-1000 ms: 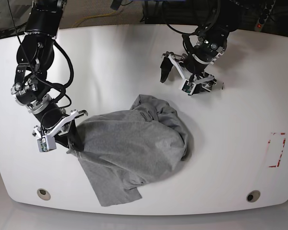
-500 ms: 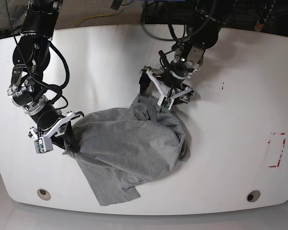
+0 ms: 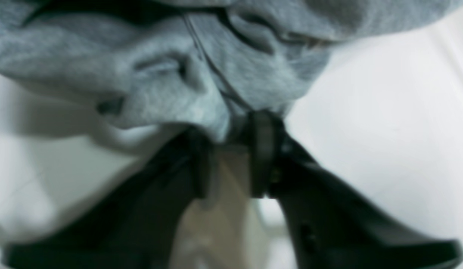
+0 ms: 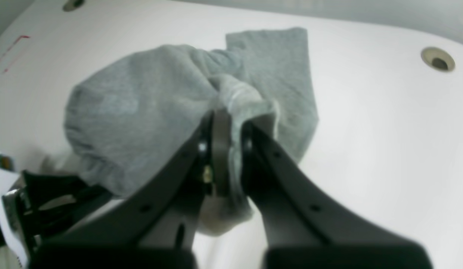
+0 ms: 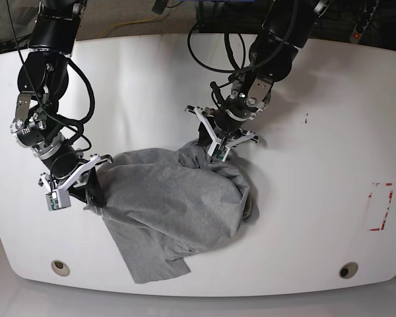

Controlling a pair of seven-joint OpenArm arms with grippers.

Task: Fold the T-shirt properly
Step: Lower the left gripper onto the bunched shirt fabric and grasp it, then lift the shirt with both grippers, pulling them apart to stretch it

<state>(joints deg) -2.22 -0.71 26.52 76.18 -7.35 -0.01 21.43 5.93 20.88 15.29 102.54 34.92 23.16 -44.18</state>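
Down onto the T-shirt [image 5: 171,205] has come the left gripper [image 3: 231,149], closing on its bunched edge. Right gripper [image 4: 226,149] pinches cloth.

Bright, even overhead light; both wrist views soft and blurred.
In the base view the white table [image 5: 317,218] glares palest toward 12 o'clock, its rim bowed by the lens; the T-shirt [image 5: 165,205] throws a soft shadow toward 4 o'clock.

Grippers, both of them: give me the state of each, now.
Left gripper: closing on a fold of the T-shirt.
Right gripper: shut, pinching the T-shirt's edge.
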